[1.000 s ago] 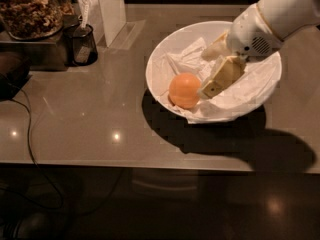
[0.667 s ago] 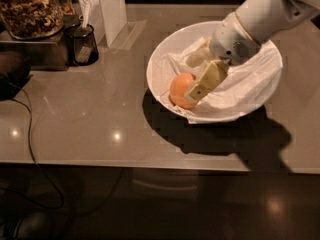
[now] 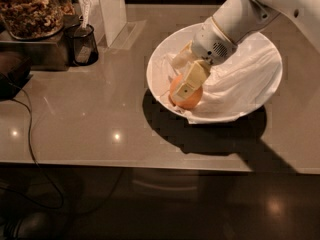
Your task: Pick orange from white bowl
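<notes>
The orange [image 3: 191,100] lies in the left front part of the white bowl [image 3: 156,60], on crumpled white paper [image 3: 240,84]. The bowl stands on the grey counter at the right. My gripper [image 3: 182,73] reaches down into the bowl from the upper right on a white arm. It is open and straddles the orange. One finger [image 3: 189,82] lies across the orange's top front, and the other finger [image 3: 178,59] is just behind it. The orange's upper part is hidden by the near finger.
A glass jar of nuts [image 3: 30,9] stands at the back left on a dark box, with a black mesh cup [image 3: 83,45] beside it. A white upright block [image 3: 112,11] stands behind. A black cable [image 3: 29,134] crosses the counter's left. The counter's front edge [image 3: 125,163] runs below.
My gripper has moved left and down within the bowl, from beside the orange's right side to over the orange. The orange and bowl have stayed in place.
</notes>
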Action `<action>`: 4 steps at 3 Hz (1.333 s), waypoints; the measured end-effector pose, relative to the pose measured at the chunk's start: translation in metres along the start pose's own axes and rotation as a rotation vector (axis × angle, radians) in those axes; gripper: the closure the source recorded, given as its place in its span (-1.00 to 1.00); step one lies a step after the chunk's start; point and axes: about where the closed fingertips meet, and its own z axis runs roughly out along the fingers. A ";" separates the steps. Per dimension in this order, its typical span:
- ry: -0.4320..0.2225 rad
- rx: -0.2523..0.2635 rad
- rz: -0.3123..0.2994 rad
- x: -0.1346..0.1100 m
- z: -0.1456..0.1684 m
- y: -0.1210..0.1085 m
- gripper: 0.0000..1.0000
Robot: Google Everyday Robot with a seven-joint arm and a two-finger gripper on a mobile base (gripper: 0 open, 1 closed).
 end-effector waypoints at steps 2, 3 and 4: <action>0.029 -0.020 0.034 0.023 0.007 -0.006 -0.54; 0.029 -0.020 0.034 0.023 0.007 -0.006 -0.54; 0.021 -0.061 0.049 0.028 0.020 -0.006 -0.44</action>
